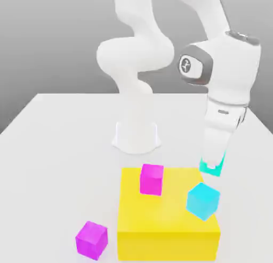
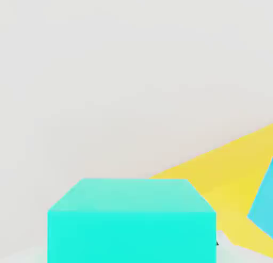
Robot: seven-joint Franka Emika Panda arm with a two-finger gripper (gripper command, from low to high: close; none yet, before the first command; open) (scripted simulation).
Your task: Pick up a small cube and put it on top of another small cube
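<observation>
Teal cube [image 1: 211,168], probably light, rigid and slightly slippery, is sitting between the closed fingers of our end effector [image 1: 212,166], and we are judging that its opposite flat sides, gripped squarely, are offering the surest hold.

Looks like we're in a simulated robotics lab, folks. We've got a white robot arm [image 1: 136,54] on a plain pale tabletop [image 1: 58,150].

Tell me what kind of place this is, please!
It looks like a pretend robot play-place made on a computer, maybe for practice. You can see a smooth white robot arm, a plain yellow block and bright, simple cubes, like the pink one on that block.
</observation>
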